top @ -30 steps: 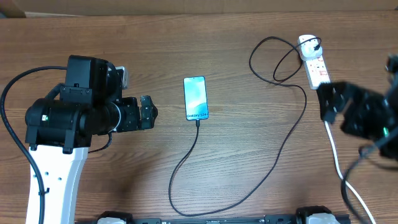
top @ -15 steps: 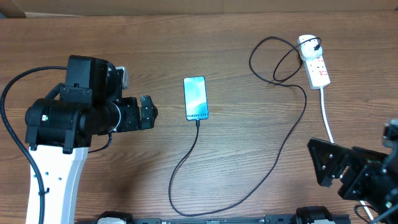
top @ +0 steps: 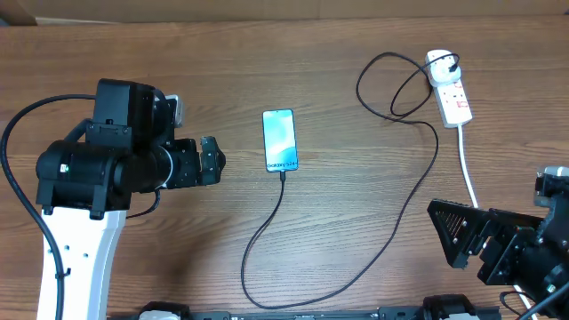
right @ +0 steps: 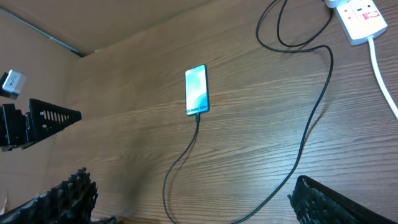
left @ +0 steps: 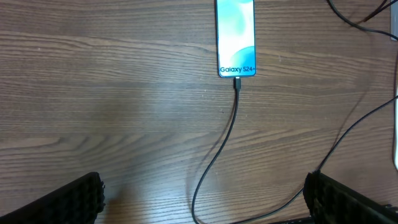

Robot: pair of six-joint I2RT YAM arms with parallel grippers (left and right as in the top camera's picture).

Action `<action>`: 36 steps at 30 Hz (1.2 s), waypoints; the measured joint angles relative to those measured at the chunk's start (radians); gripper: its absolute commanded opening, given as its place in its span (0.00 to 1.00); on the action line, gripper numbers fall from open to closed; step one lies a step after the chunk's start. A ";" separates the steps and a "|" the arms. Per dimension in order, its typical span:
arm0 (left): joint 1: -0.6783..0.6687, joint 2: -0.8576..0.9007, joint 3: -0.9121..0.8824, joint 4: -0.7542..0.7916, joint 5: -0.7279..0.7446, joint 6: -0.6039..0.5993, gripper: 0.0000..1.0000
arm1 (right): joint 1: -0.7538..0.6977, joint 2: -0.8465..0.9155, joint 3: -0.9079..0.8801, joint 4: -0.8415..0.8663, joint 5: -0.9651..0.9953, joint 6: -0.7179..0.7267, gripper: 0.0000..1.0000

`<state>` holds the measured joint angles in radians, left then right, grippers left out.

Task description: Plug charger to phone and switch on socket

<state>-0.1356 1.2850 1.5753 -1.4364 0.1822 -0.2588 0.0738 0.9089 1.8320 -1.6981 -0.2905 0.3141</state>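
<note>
The phone [top: 279,140] lies flat mid-table with its cyan screen up; it also shows in the left wrist view [left: 236,36] and the right wrist view [right: 196,89]. The thin black charger cable [top: 356,267] is plugged into the phone's near end, loops toward the front and runs to the white socket strip [top: 449,89] at the back right, where its black plug sits. My left gripper [top: 213,160] is open and empty, left of the phone. My right gripper [top: 458,233] is open and empty at the front right, far from the socket.
The strip's thick white cord [top: 468,173] runs from the socket toward the front right, past my right arm. The black cable forms a loop [top: 391,84] left of the socket. The table is bare wood [top: 267,53].
My right arm has pulled back from beside the socket to the front right corner. The left arm, phone and cable have not moved.
</note>
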 measured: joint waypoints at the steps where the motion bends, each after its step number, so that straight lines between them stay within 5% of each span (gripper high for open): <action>1: 0.000 0.000 0.000 0.000 0.000 0.000 1.00 | 0.000 0.000 0.000 0.000 0.004 0.000 1.00; 13: 0.000 0.000 0.000 0.000 0.000 0.000 1.00 | 0.000 -0.020 -0.120 0.077 0.150 -0.001 1.00; 30: 0.000 0.000 0.000 0.000 0.000 0.000 1.00 | 0.000 -0.375 -0.764 0.438 0.221 -0.053 1.00; 36: 0.000 0.000 0.000 -0.001 0.000 0.000 1.00 | 0.000 -0.481 -0.983 0.776 0.261 -0.053 1.00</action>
<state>-0.1356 1.2850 1.5749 -1.4372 0.1825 -0.2584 0.0734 0.4278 0.8486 -0.9226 -0.0292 0.2607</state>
